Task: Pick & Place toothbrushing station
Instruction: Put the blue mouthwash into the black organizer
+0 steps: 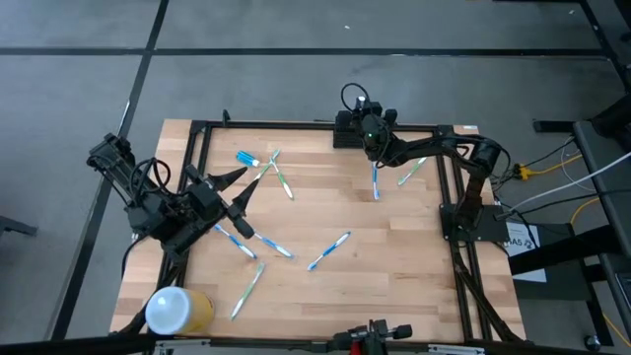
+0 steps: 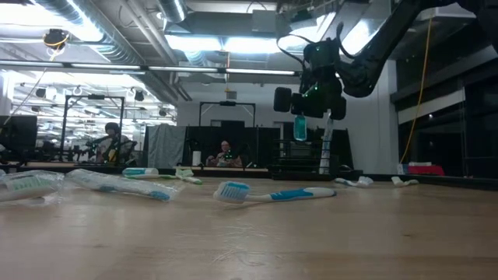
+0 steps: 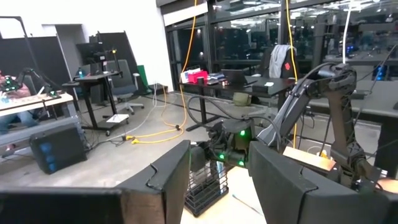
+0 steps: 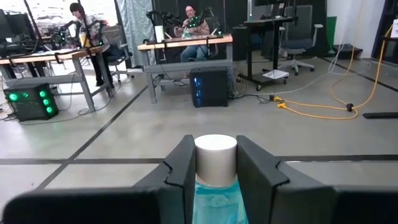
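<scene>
Near the far edge of the table, your right gripper (image 1: 375, 158) gripped a teal-and-white plastic bottle (image 2: 300, 127) upright, raised just in front of the small black slotted rack (image 1: 347, 129). Your left gripper (image 1: 237, 195) hovered released and empty over the table's left side. Several loose toothbrushes (image 1: 327, 250) remained on the light wooden tabletop (image 1: 394, 256), so you had most of the job left.

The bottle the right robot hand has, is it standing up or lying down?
Standing up. The bottle is held upright in the right gripper, above the table.

Overhead cam straight down, low cam table-level, both share table (image 1: 325, 212)
</scene>
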`<move>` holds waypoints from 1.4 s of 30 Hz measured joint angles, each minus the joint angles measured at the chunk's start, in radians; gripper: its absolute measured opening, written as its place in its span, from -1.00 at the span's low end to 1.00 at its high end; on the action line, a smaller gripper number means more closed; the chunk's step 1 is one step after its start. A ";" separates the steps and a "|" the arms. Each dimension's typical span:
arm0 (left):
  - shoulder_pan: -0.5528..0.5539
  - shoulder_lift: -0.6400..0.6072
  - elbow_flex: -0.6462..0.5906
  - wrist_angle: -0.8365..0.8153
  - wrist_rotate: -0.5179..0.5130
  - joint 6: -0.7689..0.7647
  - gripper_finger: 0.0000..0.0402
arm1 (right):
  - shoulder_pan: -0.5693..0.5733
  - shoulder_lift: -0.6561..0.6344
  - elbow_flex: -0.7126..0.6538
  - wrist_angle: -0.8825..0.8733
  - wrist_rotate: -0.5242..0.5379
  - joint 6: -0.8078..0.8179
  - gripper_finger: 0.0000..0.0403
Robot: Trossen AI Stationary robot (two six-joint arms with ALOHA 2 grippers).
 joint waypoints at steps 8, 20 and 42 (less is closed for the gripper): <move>0.000 0.000 0.000 -0.004 0.000 0.000 -0.21 | 0.000 0.001 0.000 0.002 0.003 -0.001 -0.56; 0.000 0.000 0.000 -0.008 0.001 0.005 -0.21 | 0.005 0.001 -0.107 0.144 0.019 0.026 -0.56; 0.002 0.000 0.000 -0.025 0.017 0.008 -0.21 | 0.012 0.075 -0.072 0.282 -0.006 -0.059 -0.56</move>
